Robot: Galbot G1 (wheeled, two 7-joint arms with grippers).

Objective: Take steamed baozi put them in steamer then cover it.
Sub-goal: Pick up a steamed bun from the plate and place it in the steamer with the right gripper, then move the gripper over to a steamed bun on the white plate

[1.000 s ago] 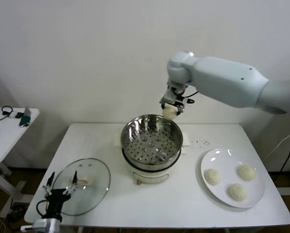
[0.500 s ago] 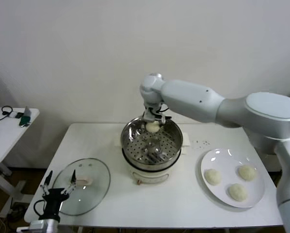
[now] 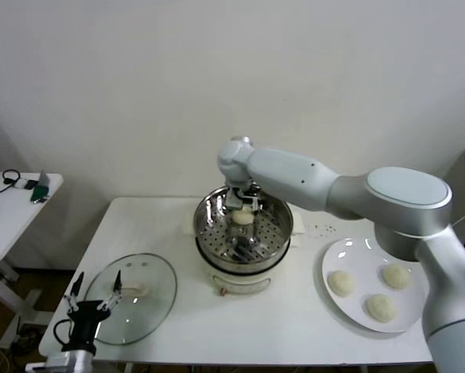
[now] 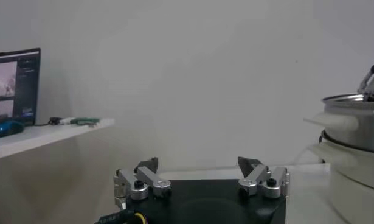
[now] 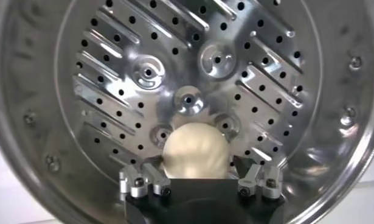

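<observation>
Now the right gripper (image 5: 200, 181) stands spread around a smooth domed baozi (image 5: 195, 152) in the perforated steel steamer (image 3: 279, 214), fingers clear; the left gripper (image 4: 202, 180) gapes empty.

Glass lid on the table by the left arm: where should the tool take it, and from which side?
Grip the cover by the cream bar handle at its centre, coming straight down from above. The lid lies flat, dome up, so only the raised handle offers opposing faces; the rim sits against the table.

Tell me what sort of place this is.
Probably a lab or test room set up as a kitchen: a white table before a bare wall, a steamer, a plate of baozi, and a side desk with cables.
</observation>
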